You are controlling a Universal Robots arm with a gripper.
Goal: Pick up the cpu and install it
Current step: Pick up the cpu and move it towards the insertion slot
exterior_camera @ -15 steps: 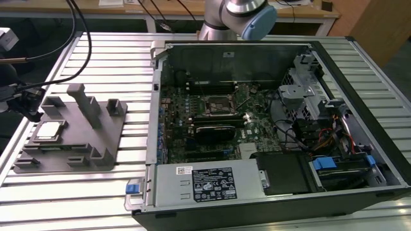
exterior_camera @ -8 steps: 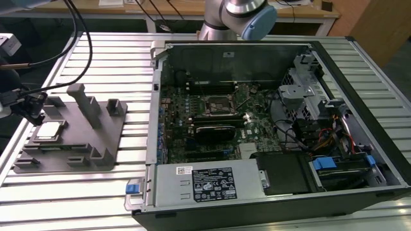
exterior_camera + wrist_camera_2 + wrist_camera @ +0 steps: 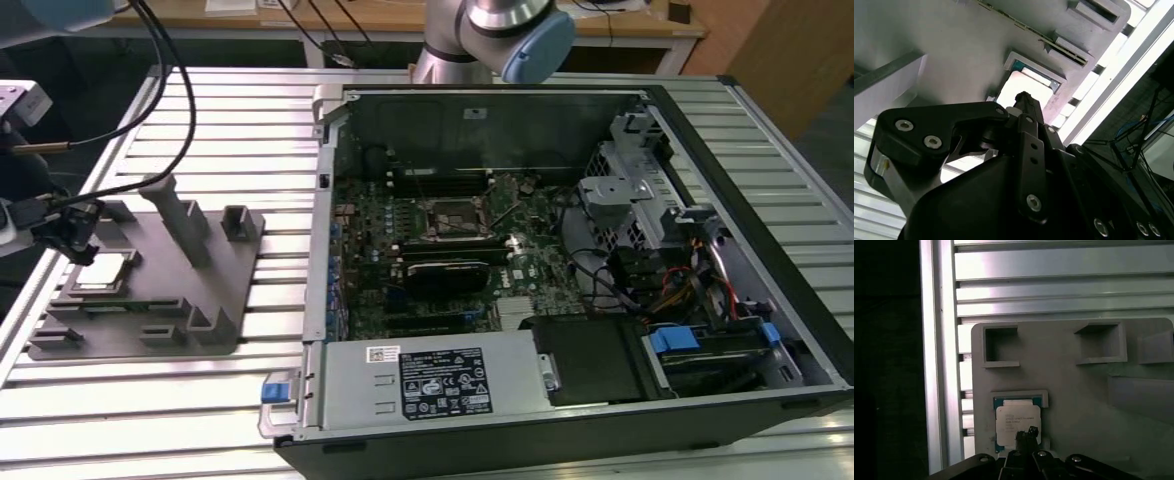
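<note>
Black gripper with its tip at the cpu; contact cannot be judged. The cpu lies in a rimmed recess of the grey holder plate. Ribbed metal table beyond the plate's edge.

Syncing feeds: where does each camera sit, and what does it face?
Exterior view: off the arm, looking down on computer case, grey holder; arm shows.
First wrist view: on the arm, facing cpu past gripper.
Second wrist view: on the arm, along gripper toward cpu.
All three share the cpu.
</note>
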